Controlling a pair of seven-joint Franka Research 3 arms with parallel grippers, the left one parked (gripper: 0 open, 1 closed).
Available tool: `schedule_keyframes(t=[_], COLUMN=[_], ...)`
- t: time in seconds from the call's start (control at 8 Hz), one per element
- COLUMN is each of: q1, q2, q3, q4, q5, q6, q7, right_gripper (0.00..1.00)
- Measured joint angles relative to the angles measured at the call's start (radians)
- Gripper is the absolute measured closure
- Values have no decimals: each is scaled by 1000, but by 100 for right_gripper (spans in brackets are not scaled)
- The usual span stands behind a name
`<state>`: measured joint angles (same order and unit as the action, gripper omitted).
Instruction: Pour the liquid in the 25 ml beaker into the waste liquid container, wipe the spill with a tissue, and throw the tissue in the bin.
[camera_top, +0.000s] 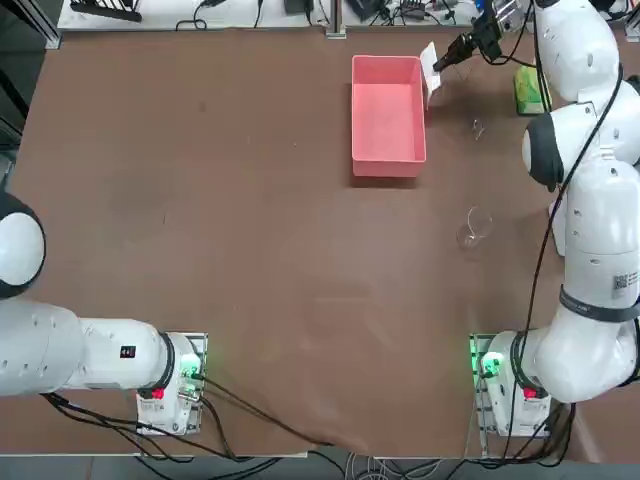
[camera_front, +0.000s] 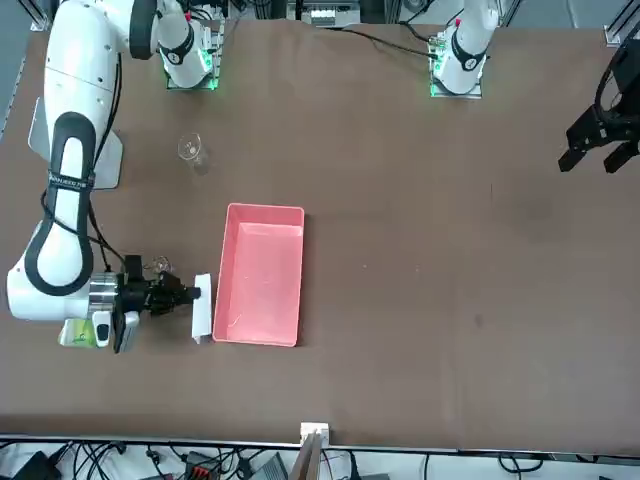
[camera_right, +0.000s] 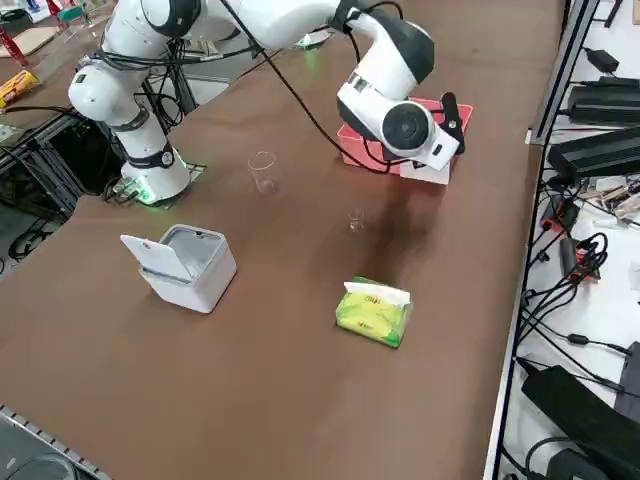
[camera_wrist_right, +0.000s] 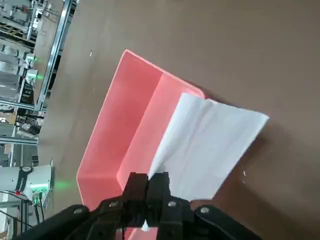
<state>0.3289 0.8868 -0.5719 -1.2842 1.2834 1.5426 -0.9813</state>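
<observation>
My right gripper (camera_wrist_right: 149, 182) is shut on a white tissue (camera_wrist_right: 210, 140), well above the table at the far right. The tissue (camera_top: 430, 70) hangs as a flat sheet right beside the outer wall of the waste liquid container (camera_top: 388, 168), a pink low-walled tray (camera_wrist_right: 125, 125). In the front view the gripper (camera_front: 190, 293) points at the tray (camera_front: 262, 275) with the tissue (camera_front: 201, 308) between them. The 25 ml beaker (camera_top: 478, 128) stands upright on the table close by, tiny and clear (camera_right: 356, 219).
A larger clear beaker (camera_top: 475, 228) stands nearer the arm's base. A green tissue pack (camera_right: 374, 310) lies by the table's right edge. A white bin (camera_right: 190, 265) with its lid open sits toward the right side.
</observation>
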Motion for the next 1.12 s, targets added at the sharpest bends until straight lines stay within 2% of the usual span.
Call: schedule_keyframes(t=[0.62,1.12], q1=[-2,-3], q2=[1,28], q3=[4,6], q4=[-71,-82], q5=[14,51], q6=[-2,-1], q7=[-129,-183], right_gripper=[98,98])
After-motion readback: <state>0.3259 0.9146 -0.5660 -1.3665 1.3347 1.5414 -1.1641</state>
